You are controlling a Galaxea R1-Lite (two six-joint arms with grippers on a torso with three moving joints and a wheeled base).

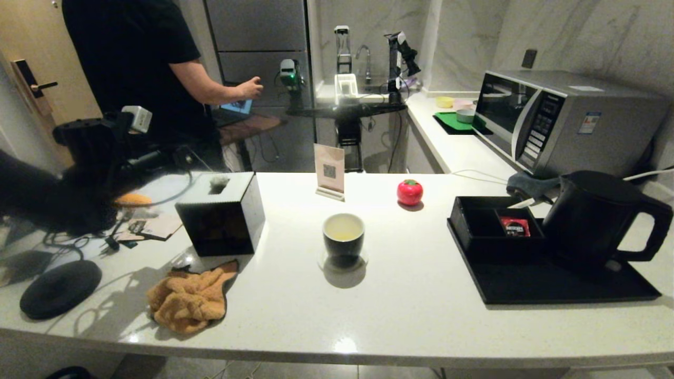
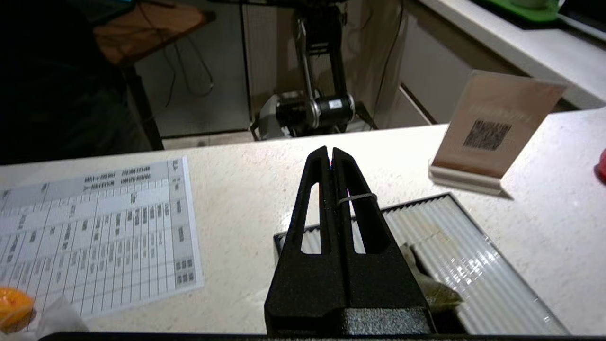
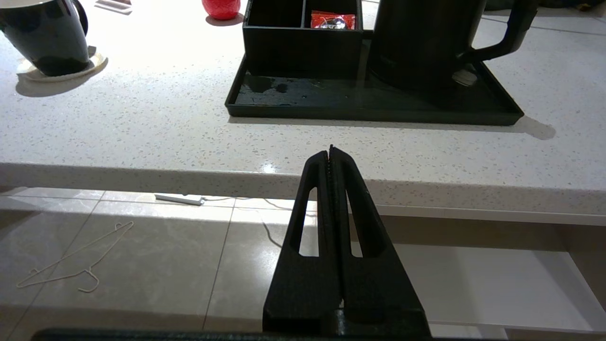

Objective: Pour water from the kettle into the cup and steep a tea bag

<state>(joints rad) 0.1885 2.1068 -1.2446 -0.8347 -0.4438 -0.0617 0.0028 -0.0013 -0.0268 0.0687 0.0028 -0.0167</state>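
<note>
The kettle stands on the black tray, right of the cup holding water. Left gripper is closed over the tissue box, a thin thread crossing one finger; right gripper is closed, empty, below the table edge.

Card stand: carried a QR code; pale lines of print above the code showed in the left wrist view but could not be read.
Paper sheet: held a printed table of rows and columns, its characters too small to make out.
Red-and-black packet: showed markings that were not legible.
Microwave: bore a small blue-and-white sticker on its side and rows of panel buttons, none of them readable.
</note>
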